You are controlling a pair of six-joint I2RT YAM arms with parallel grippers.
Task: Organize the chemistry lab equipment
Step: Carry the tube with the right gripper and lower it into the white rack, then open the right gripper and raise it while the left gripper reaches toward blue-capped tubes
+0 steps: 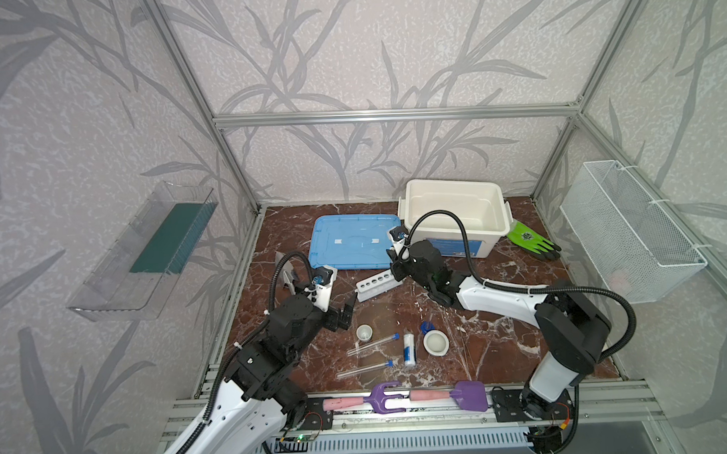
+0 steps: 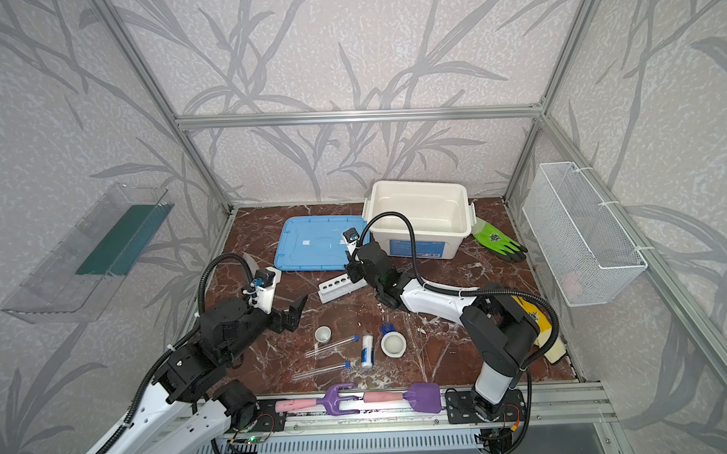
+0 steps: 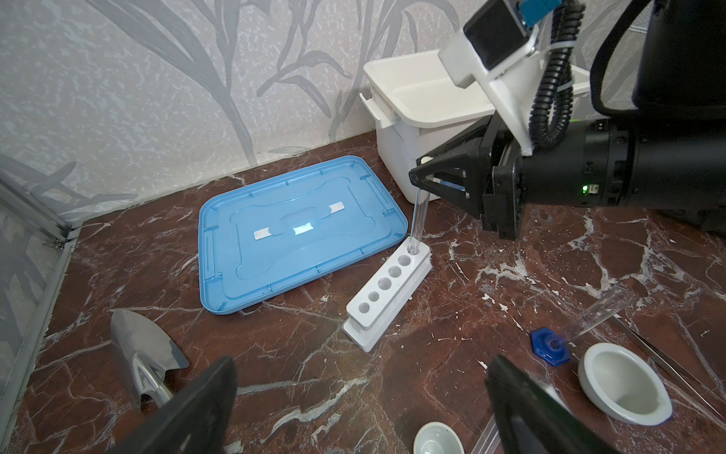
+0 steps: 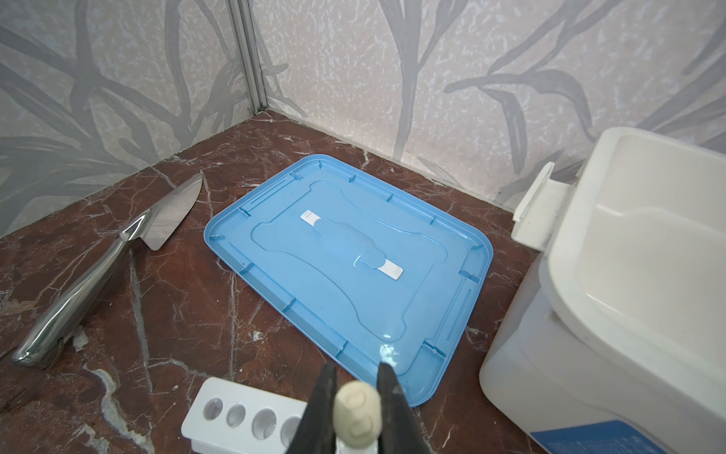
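Worktop: marble, with most of the clutter toward the front edge.

Bin: open, at the back edge right of middle. Nothing shows inside. Lid lies flat beside it, along the back edge near the middle.

Rack: mid-worktop, just in front of the lid's near corner, askew to the edges. It has six holes, and five show empty.

Right gripper: reaches across to the rack's bin-side end, fingers clamped on the top of a tube. The tube is near upright with its foot in the end hole. Whether it is seated fully, I cannot tell.

Left gripper: fingers spread wide with nothing between them. It hovers left of the rack, touching nothing.

Loose near the middle of the front edge:
- second tube and third tube, both flat and roughly parallel
- bottle, on its side just right of them
- bowl, upright beside the bottle
- cup, upright beside the second tube
- blue piece, at the bowl's back rim; touching or not, I cannot tell

Judgement: early in the task. The first tube is going into the rack and is not yet released. Two tubes remain to be racked. The bottle, bowl, cup and blue piece are unsorted and probably go in the bin, though nothing here confirms that.
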